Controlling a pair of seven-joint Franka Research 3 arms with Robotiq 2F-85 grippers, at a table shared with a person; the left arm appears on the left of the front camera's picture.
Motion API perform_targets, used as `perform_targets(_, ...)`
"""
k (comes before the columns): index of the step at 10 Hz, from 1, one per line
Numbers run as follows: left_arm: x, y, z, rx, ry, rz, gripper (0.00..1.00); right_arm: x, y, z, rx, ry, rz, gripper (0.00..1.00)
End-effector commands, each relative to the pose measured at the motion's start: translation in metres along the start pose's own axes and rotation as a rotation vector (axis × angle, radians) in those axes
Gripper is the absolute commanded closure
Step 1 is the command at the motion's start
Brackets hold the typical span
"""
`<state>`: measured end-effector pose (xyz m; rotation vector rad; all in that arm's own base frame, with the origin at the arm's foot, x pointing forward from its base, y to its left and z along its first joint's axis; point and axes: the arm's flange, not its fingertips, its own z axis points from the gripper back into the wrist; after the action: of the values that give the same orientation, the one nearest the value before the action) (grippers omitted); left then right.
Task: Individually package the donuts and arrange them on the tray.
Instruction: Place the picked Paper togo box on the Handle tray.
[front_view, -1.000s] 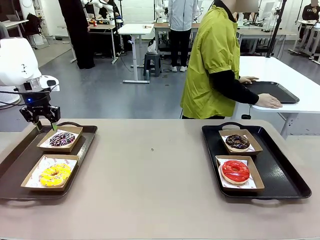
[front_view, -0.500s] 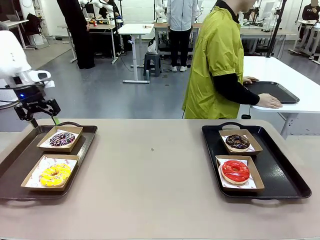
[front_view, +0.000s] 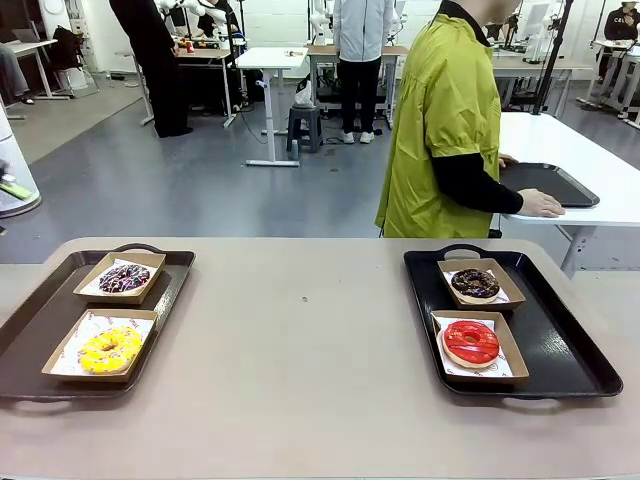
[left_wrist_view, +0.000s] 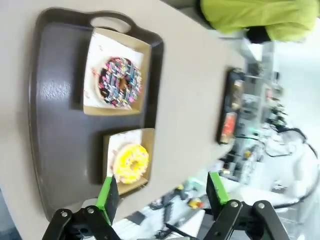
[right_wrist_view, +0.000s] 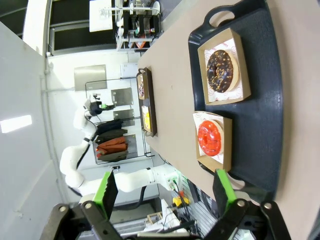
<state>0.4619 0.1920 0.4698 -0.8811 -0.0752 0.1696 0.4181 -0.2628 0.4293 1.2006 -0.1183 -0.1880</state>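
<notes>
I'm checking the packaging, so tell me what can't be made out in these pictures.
- Front view: print on the paper under the yellow donut is too small to read.
- Left wrist view: background beyond the table edge is blurred.
- Front view: the person's far hand is partly hidden behind the body.

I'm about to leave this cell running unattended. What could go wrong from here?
1. The sprinkled donut and yellow donut lie uncovered in open boxes; a descending left gripper could dent them.
2. The box of the red donut sits slightly askew on the right tray, so a grasp might catch its corner.
3. The person faces away and may turn into an arm's path.
</notes>
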Motion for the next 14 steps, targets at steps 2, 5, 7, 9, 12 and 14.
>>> perform_targets(2,-0.007,0.069,0.022,-0.259,0.06,0.064,0.09,0.0,0.001,0.002,-0.001,0.012,0.005,0.0)
perform_targets(5,-0.025,0.113,0.029,-0.341,0.067,0.076,0.09,0.0,0.001,0.002,-0.001,0.012,0.005,0.0)
perform_targets(7,-0.033,0.114,0.021,-0.307,0.079,0.099,0.09,0.0,0.001,0.002,-0.001,0.012,0.005,0.0)
perform_targets(9,-0.033,0.114,0.021,-0.307,0.079,0.099,0.09,0.0,0.001,0.002,-0.001,0.012,0.005,0.0)
perform_targets(12,-0.033,0.114,0.021,-0.307,0.079,0.099,0.09,0.0,0.001,0.002,-0.001,0.012,0.005,0.0)
perform_targets(14,-0.033,0.114,0.021,-0.307,0.079,0.099,0.09,0.0,0.001,0.002,-0.001,0.012,0.005,0.0)
